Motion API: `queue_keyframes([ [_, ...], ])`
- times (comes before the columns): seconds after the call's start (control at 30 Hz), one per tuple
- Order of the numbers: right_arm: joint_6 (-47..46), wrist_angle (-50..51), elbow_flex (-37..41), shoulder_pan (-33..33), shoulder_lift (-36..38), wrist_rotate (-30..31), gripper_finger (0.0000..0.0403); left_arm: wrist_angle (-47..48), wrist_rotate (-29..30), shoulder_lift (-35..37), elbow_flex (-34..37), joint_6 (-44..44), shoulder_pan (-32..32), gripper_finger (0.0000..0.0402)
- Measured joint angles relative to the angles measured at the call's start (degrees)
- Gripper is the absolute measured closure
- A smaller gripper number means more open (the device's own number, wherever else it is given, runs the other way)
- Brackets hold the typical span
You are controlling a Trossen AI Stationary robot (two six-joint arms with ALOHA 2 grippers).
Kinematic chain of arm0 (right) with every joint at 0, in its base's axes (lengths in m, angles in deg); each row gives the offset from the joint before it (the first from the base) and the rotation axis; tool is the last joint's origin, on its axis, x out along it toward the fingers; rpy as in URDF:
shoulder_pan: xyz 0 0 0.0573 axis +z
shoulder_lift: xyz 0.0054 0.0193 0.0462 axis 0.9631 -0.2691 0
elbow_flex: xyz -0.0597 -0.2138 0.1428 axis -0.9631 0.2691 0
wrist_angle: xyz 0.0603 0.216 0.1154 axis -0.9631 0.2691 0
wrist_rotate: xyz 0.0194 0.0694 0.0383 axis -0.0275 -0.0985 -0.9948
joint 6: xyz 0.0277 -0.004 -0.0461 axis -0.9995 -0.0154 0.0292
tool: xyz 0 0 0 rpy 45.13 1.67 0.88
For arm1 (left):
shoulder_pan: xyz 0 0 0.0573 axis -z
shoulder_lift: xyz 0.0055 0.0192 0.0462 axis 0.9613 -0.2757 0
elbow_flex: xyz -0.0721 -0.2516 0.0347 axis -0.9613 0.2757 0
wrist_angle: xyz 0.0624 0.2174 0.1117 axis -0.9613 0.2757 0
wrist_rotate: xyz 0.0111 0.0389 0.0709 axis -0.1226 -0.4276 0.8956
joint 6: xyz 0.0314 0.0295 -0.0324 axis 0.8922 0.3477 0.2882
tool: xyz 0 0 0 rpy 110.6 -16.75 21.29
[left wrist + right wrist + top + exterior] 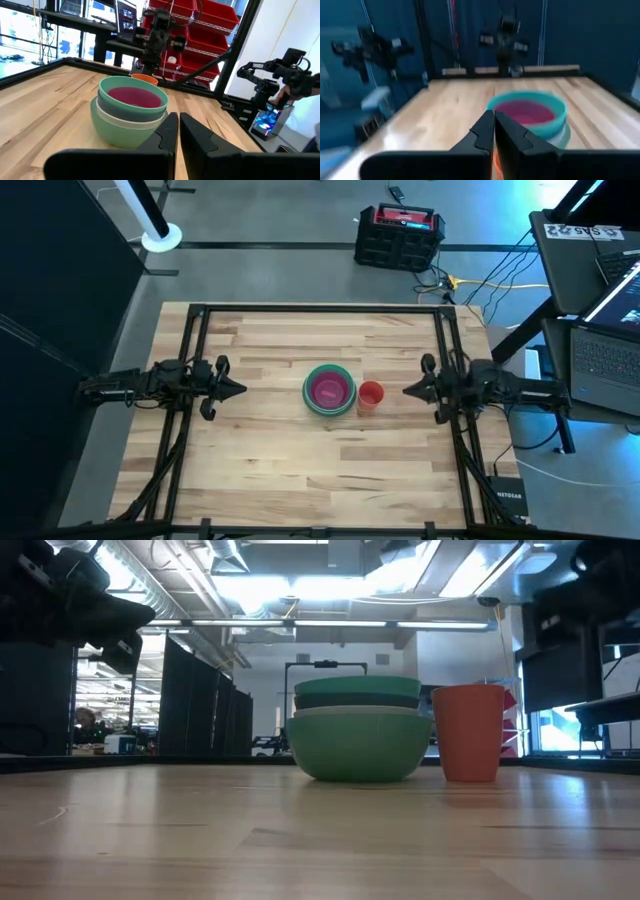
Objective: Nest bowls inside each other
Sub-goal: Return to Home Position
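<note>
The bowls [330, 390] stand nested in one stack on the table's middle, the stack's base on the wood. A sage green bowl [360, 745] is outermost, a white rim [125, 117] and a teal bowl [131, 90] show above it, and a magenta-pink bowl [525, 111] lies innermost. My left gripper [240, 389] hovers shut to the stack's left, its fingertips [178, 119] pointing level at the bowls. My right gripper [408, 389] hovers shut to the right, fingertips [493, 118] aimed at the stack.
A small orange cup [371, 395] stands upright just right of the stack, between it and my right gripper. Black frame rails [190, 380] run along the table's left and right sides. Bare wood lies near and far of the stack.
</note>
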Motion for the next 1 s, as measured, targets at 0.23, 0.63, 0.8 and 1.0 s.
queue_keyframes([
  [0.23, 0.0, 0.2, -5.5, 0.0, 0.0, 1.3, 0.0402, 0.0, 0.0, 0.0, 0.0, 0.0, 0.0, 0.0402],
  [0.63, -2.5, -21.3, 2.3, 0.0, 0.0, -2.3, 0.0402, 0.0, 0.0, 0.0, 0.0, 0.0, 0.0, 0.0402],
  [0.8, -3.2, -37.0, 10.0, 0.0, 0.0, -4.1, 0.0402, 0.0, 0.0, 0.0, 0.0, 0.0, 0.0, 0.0402],
  [1.0, -2.5, -30.3, 11.1, 0.0, 0.0, -4.7, 0.0402, 0.0, 0.0, 0.0, 0.0, 0.0, 0.0, 0.0402],
])
